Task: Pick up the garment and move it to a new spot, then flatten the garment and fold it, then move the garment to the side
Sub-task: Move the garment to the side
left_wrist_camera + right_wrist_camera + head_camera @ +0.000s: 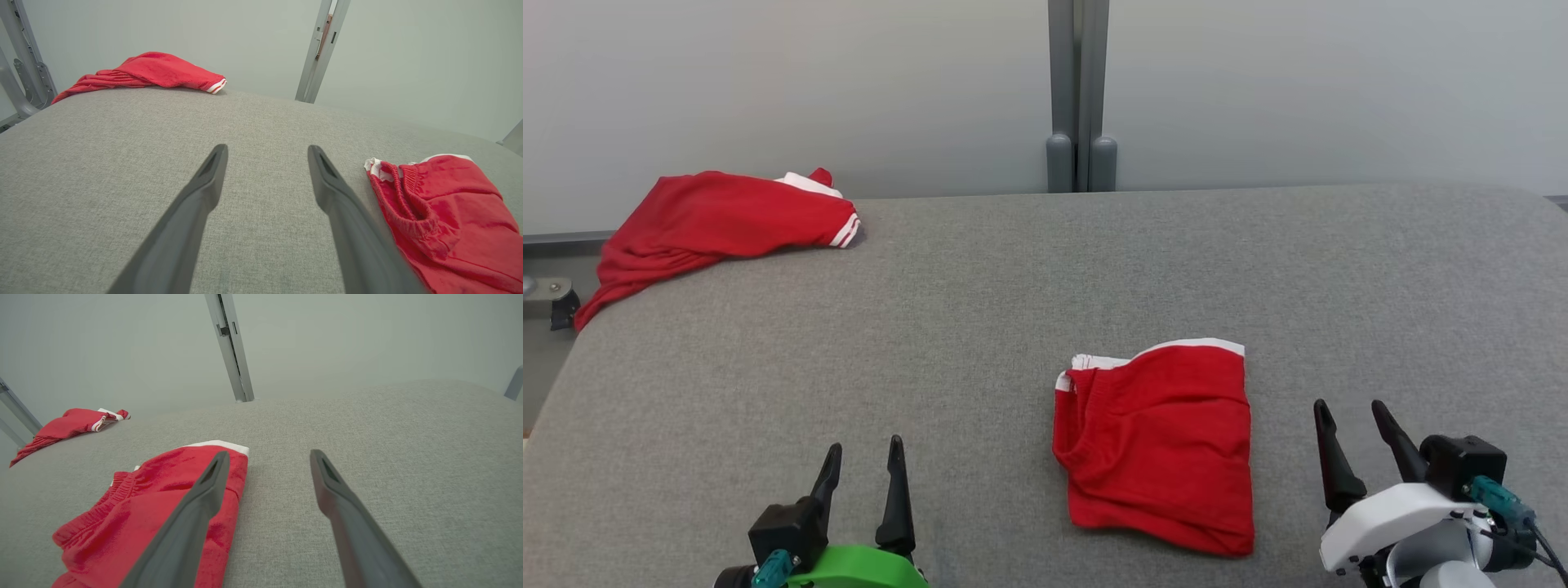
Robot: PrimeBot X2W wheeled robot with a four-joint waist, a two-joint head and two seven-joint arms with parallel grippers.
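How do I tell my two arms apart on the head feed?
The left gripper has long black tapered fingers, a green shell and a teal plug. The right gripper has the same fingers, a white shell, a teal plug and dark cables.

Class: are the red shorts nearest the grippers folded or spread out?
Folded. The shorts form a compact block, with doubled layers visible along the left edge.
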